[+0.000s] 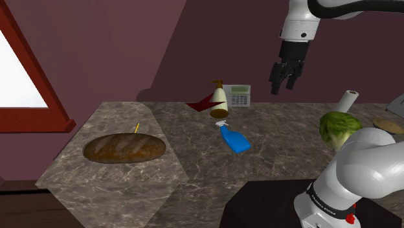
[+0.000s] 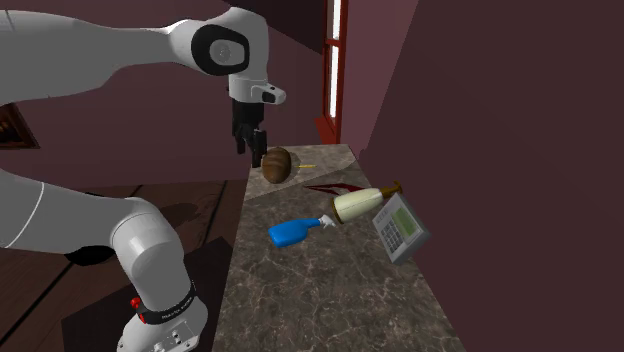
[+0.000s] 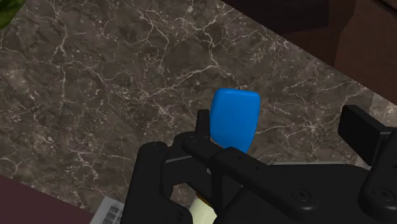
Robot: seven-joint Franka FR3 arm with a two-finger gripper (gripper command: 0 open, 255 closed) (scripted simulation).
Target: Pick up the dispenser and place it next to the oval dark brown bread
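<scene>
The dispenser (image 1: 219, 102) is a cream bottle with a brown pump. It appears to lie on its side on the marble counter, pump toward the back wall (image 2: 356, 206). The oval dark brown bread (image 1: 123, 148) rests far off at the shoulder view's left (image 2: 277, 164). My gripper (image 1: 284, 79) hangs open high above the counter, to the right of the dispenser in the shoulder view, holding nothing (image 2: 249, 143). In the wrist view the gripper (image 3: 283, 130) looks down on a blue spray bottle (image 3: 235, 118) lying below its fingers.
The blue spray bottle (image 1: 234, 139) lies just in front of the dispenser. A keypad device (image 1: 238, 96) leans on the wall behind it, beside a red sheet (image 1: 202, 103). A lettuce (image 1: 340, 128), a paper roll (image 1: 349, 100) and a round board (image 1: 388, 125) stand at the right.
</scene>
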